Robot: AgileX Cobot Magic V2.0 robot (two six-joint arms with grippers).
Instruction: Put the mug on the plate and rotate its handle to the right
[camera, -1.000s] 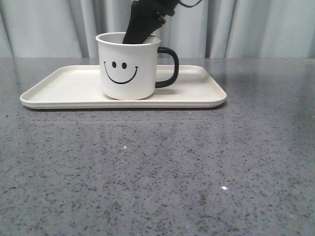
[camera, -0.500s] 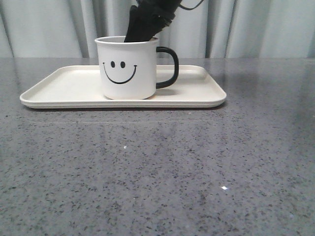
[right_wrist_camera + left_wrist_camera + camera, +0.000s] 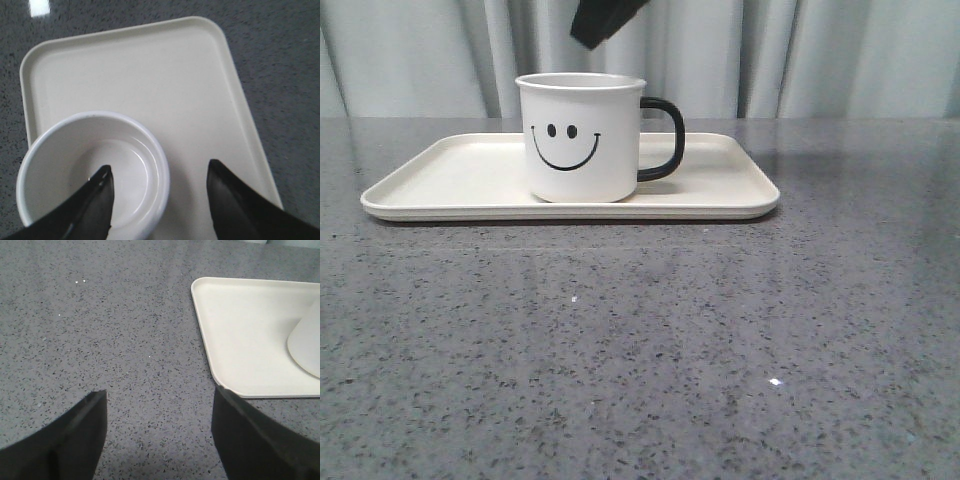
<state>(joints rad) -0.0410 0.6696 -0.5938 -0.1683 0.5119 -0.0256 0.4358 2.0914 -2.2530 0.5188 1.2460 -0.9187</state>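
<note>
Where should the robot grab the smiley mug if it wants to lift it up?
Probably by the rim, from above, one finger inside and one outside. The mug stands upright and empty on the plate, its mouth open, and the right gripper already hangs open over it. The handle points right, clear of that wall.

At the top centre of the front view only a black, angular tip of the right gripper shows, matte and cut off by the frame edge. In the right wrist view its two fingers are dark, smooth wedges tapering to rounded points, with a faint sheen on the inner edge. The left gripper shows two broad black fingers with flat, plain faces.
</note>
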